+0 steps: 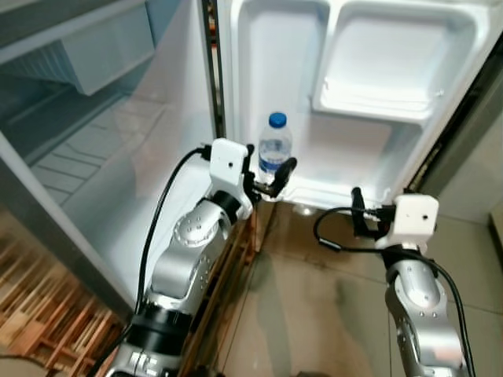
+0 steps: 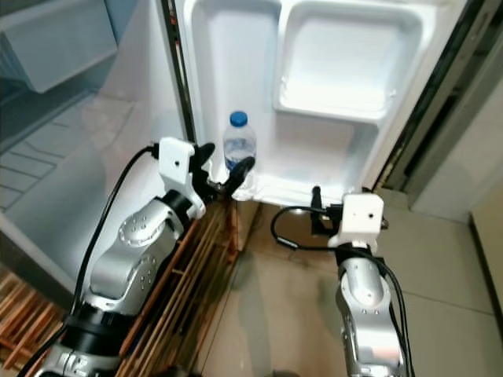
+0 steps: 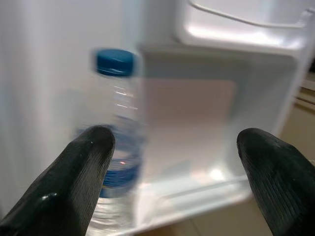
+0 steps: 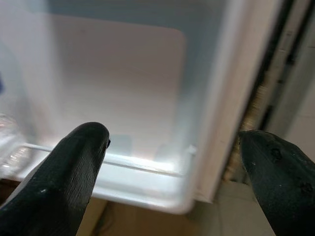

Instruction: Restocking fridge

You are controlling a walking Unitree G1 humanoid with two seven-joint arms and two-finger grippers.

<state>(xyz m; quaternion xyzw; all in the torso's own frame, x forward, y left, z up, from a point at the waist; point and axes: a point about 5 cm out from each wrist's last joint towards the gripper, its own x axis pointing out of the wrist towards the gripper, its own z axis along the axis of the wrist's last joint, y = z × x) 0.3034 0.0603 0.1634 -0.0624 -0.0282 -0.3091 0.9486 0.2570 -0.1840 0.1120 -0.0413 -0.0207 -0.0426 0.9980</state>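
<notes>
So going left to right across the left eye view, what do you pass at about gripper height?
Fridge interior wall → left gripper → water bottle on the door's bottom shelf → right gripper → tiled floor.

**Glossy tiles, slatted wood**

Underfoot, glossy beige tiled floor [image 1: 314,283], catching pale reflections. At the robot's left, low reddish-brown slatted wooden pallet [image 1: 47,314], lying on the floor. At far right, grey-white wall panel [image 1: 471,165], softly lit.

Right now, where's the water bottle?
The water bottle stands upright in the open fridge door's bottom shelf, at its hinge end, just beyond the open left tool.
</notes>
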